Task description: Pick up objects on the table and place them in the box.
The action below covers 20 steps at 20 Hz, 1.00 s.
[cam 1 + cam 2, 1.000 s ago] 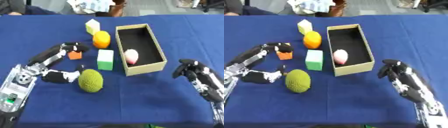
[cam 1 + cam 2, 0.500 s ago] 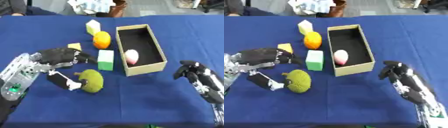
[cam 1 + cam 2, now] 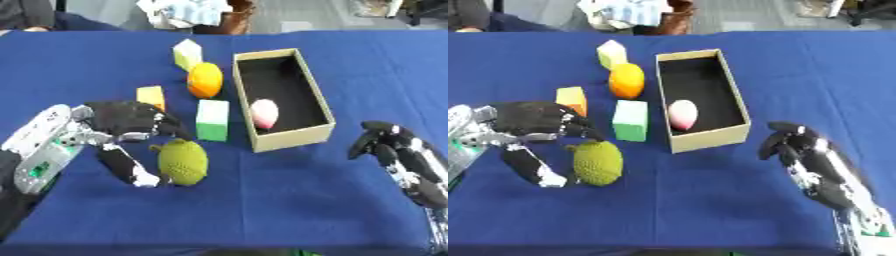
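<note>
A blue table [image 3: 262,210] filled the view from above, with a long cardboard box [image 3: 318,102] standing open near its middle. Inside the box, toward the near end, lay a pale pink egg-shaped object [image 3: 264,113]. To the left of the box sat an orange fruit [image 3: 205,80], with a pale yellow block [image 3: 187,54] just beyond it, farther from the robot. A green block [image 3: 213,119] stood close beside the box's near left corner, and a small orange-yellow block [image 3: 150,95] sat farther left. Nearer the robot lay a bumpy green fruit [image 3: 183,161], resting on the table. The left hand [image 3: 122,120] reached in from the left edge, its fingers spread and pointing toward the green block, its thumb stretched down along the left side of the green fruit, touching or nearly touching it; the fingers were not closed around anything. The right hand [image 3: 798,148] sat low at the right, well apart from the box, its fingers loosely curled and holding nothing.
</note>
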{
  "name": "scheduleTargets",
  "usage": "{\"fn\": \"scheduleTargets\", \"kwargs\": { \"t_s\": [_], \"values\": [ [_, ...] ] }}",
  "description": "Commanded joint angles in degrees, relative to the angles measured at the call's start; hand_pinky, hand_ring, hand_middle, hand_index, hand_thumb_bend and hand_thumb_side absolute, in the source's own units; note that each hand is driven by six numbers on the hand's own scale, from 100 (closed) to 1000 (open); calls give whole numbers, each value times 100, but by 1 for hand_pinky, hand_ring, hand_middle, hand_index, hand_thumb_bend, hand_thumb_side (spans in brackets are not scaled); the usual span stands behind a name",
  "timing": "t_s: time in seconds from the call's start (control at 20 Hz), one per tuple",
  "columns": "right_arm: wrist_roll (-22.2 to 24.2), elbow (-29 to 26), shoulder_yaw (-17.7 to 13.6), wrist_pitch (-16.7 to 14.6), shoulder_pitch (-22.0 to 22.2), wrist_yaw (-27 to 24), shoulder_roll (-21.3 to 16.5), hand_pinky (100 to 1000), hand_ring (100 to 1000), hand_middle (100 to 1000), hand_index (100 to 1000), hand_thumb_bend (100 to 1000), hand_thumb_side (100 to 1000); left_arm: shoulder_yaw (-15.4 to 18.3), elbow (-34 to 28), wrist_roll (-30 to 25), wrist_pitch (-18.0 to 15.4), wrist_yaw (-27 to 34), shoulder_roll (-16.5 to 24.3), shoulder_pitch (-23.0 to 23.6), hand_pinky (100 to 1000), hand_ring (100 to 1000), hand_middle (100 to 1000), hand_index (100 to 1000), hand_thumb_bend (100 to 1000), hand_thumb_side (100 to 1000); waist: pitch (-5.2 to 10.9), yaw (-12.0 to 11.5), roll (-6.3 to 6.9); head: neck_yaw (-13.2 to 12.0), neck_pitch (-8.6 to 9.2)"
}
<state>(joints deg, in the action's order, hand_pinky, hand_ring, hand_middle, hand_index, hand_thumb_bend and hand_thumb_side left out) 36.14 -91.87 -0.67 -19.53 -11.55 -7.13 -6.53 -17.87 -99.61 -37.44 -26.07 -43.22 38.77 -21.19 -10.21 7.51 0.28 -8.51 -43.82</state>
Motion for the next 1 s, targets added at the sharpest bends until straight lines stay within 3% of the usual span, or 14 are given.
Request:
{"fn": "scheduleTargets", "kwargs": {
  "t_s": [0.05,0.1,0.3,0.45,0.5,0.6,0.8,1.0],
  "values": [
    [-5,-80,-10,-12,-38,19,-107,588,611,584,835,100,470,15,39,-154,-149,-167,102,-75,787,717,736,901,362,708,165,0,86,5,-30],
    [-3,-79,-8,-11,-35,19,-107,588,611,584,835,100,470,25,62,-107,-129,-224,83,-75,768,687,700,872,338,602,164,-2,84,12,-30],
    [-9,-76,-12,-11,-34,17,-108,588,610,583,835,100,470,64,138,176,-4,-527,2,-41,706,582,573,762,340,402,160,-2,79,25,-30],
    [-12,-72,-10,-12,-33,19,-109,588,610,583,835,100,470,94,173,574,88,-687,-66,-3,674,516,491,686,266,378,156,-4,77,29,-30],
    [-12,-71,-9,-12,-33,18,-108,588,610,583,835,100,470,102,187,707,116,-727,-89,5,646,467,427,625,157,340,155,-4,76,31,-30],
    [-16,-71,-10,-9,-34,13,-103,588,609,583,835,100,470,114,207,969,167,-788,-133,23,613,407,345,557,100,309,153,-2,75,38,-30],
    [-26,-73,-13,-7,-37,10,-102,588,609,583,835,100,470,186,169,1506,266,-790,-217,64,583,337,253,486,100,273,151,-2,72,55,-30],
    [-35,-73,-13,-3,-39,8,-102,589,608,583,835,100,470,314,-16,1931,381,-629,-262,80,580,318,229,469,100,258,153,-2,74,77,-30]
  ]
}}
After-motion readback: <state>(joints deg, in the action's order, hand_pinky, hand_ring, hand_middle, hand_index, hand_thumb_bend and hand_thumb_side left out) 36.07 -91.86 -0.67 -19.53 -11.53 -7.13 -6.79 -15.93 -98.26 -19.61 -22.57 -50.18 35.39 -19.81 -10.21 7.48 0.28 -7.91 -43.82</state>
